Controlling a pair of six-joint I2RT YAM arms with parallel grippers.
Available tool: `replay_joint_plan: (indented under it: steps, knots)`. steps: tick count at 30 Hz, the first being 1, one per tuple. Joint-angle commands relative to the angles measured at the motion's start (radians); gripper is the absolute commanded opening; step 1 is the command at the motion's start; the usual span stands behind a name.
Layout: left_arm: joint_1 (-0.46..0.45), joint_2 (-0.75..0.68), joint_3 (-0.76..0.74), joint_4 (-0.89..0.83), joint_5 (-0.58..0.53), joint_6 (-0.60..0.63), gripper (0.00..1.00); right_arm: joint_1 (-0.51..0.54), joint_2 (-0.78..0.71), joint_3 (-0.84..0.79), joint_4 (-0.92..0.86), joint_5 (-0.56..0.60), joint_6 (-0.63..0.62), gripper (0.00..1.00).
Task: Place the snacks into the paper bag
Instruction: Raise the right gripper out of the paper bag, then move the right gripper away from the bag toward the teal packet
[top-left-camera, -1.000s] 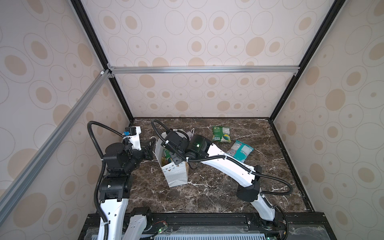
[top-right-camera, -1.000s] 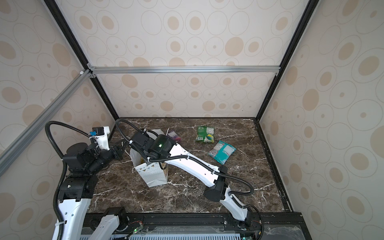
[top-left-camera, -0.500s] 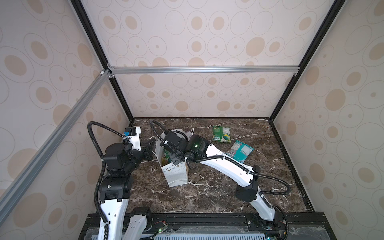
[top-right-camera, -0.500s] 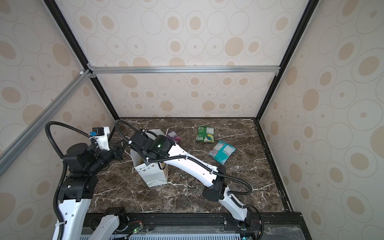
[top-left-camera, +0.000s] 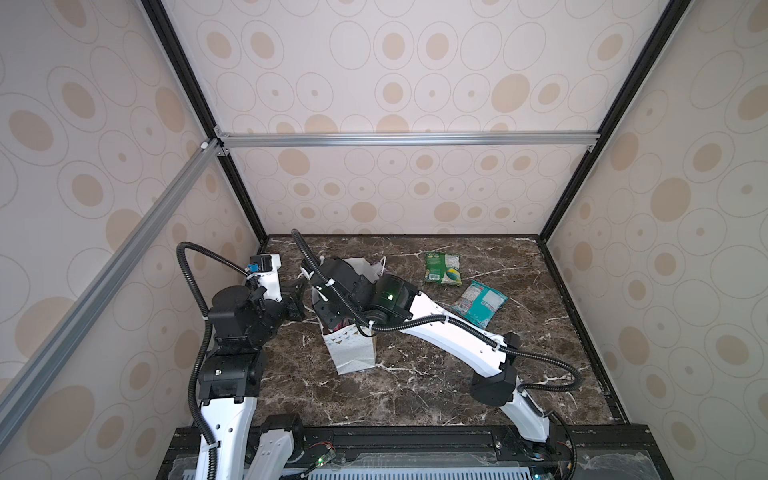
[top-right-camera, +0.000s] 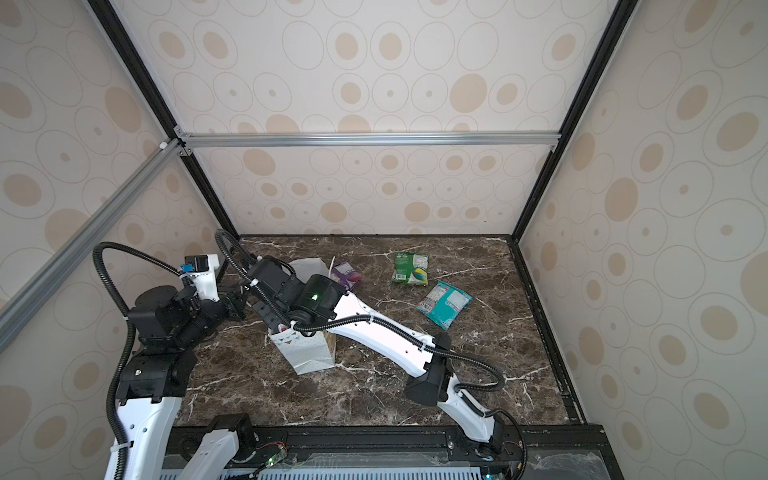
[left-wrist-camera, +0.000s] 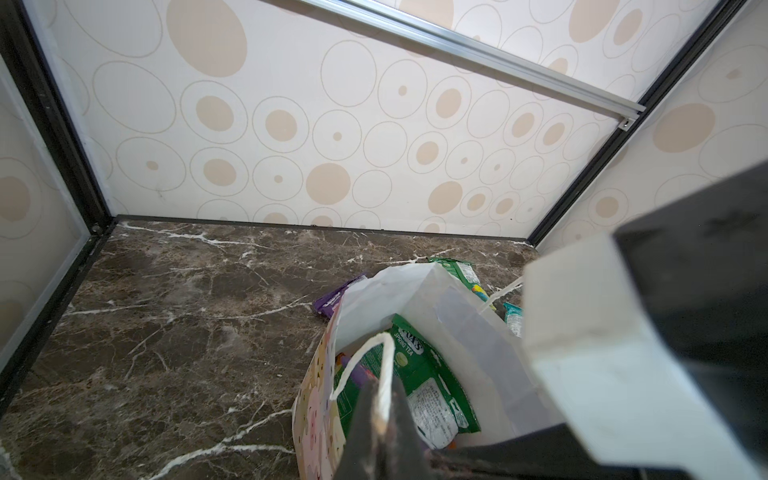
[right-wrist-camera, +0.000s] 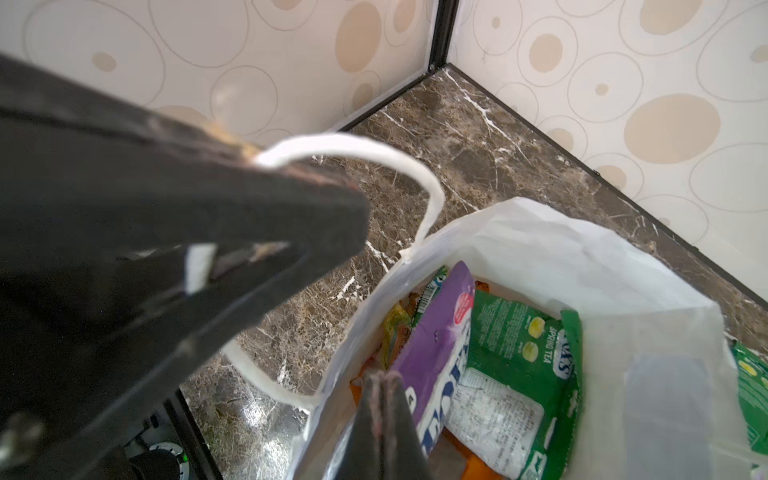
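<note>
Now | left gripper (left-wrist-camera: 384, 399) pinched shut on cord handle (left-wrist-camera: 388, 353) of paper bag (top-left-camera: 351, 353) | right gripper (right-wrist-camera: 380, 386) closed, empty, at bag mouth | green packet (top-left-camera: 443, 269), teal packet (top-left-camera: 480, 302), purple packet (top-right-camera: 348, 275) lie outside on table (top-left-camera: 415, 395) | risk: right gripper snags bag lifting out, tips it, spills snacks (right-wrist-camera: 498, 353)

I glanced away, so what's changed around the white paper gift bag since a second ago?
The right gripper edged slightly left over the white paper gift bag and closed, empty. Unchanged: the left gripper stays shut on the bag's white cord handle; the green plastic packet, teal plastic packet and purple plastic packet lie on the dark marble table.
</note>
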Motion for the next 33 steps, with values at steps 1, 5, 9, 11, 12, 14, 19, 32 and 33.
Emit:
replay_joint_plan:
  steps: [1,5,9,11,12,14,19,32,33]
  knots:
    - [0.002,0.002,0.033,-0.023,-0.029,0.028,0.0,0.008,-0.091,0.017,0.085,-0.011,-0.066,0.0]
    - [0.002,0.002,0.028,-0.019,-0.03,0.023,0.0,0.007,-0.146,-0.06,0.145,-0.03,-0.086,0.0]
    - [0.002,0.001,0.027,-0.017,-0.029,0.022,0.0,-0.045,-0.215,-0.256,0.284,-0.189,-0.008,0.0]
    - [0.002,0.001,0.028,-0.018,-0.029,0.024,0.0,-0.08,-0.226,-0.344,0.336,-0.249,0.049,0.0]
    - [0.002,0.001,0.029,-0.019,-0.029,0.025,0.0,-0.09,-0.224,-0.369,0.347,-0.249,0.055,0.0]
    - [0.002,0.001,0.031,-0.022,-0.028,0.025,0.0,-0.092,-0.205,-0.37,0.336,-0.213,0.042,0.0]
    - [0.002,0.002,0.034,-0.018,-0.018,0.026,0.0,-0.105,-0.166,-0.333,0.297,-0.232,0.043,0.0]
    - [0.002,0.019,0.042,0.01,-0.032,0.06,0.0,-0.098,-0.146,-0.168,0.106,0.028,-0.088,0.44]
    - [0.002,0.02,0.038,0.019,-0.034,0.064,0.0,-0.094,-0.155,-0.168,0.104,0.028,-0.093,0.44]
